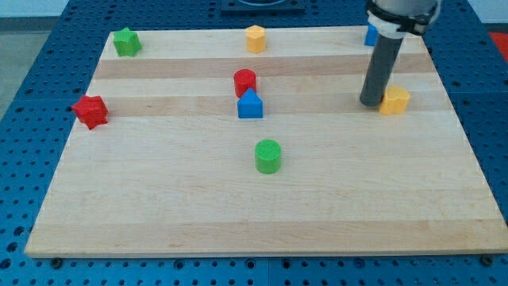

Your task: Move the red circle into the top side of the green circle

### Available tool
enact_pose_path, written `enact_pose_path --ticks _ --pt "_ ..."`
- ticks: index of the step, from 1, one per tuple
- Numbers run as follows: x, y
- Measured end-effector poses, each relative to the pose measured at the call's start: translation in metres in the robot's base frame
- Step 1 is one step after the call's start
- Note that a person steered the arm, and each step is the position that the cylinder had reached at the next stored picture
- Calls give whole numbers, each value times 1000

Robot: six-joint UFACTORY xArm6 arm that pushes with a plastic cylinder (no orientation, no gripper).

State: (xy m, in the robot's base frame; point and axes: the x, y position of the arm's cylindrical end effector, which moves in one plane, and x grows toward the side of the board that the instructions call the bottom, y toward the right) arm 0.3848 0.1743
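Wooden board [159, 206] on a blue perforated bench [32, 48]. My tip [370, 103] rests on the board at the view's right, just beside the left face of a yellow block [394, 101], possibly touching it; it is a bare rod and grasps nothing. A blue block [370, 35] sits partly hidden behind the rod at the view's top right. Yellow hexagon-like block [255, 38] at top centre, green star-shaped block [126, 42] top left, red star-shaped block [91, 111] at the left edge.

Blue house-shaped block [250, 105] stands directly between the red circle [245, 81] and the green circle [268, 156], touching the red one's lower side.

Red circle: short upright cylinder, centre of the board, well to the left of my tip. Green circle: similar cylinder, below it.
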Motion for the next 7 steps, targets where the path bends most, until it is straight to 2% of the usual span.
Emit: enact_pose_path --ticks 2,4,7 --pt "6 5" --pt "73 -21" --pt "82 -23"
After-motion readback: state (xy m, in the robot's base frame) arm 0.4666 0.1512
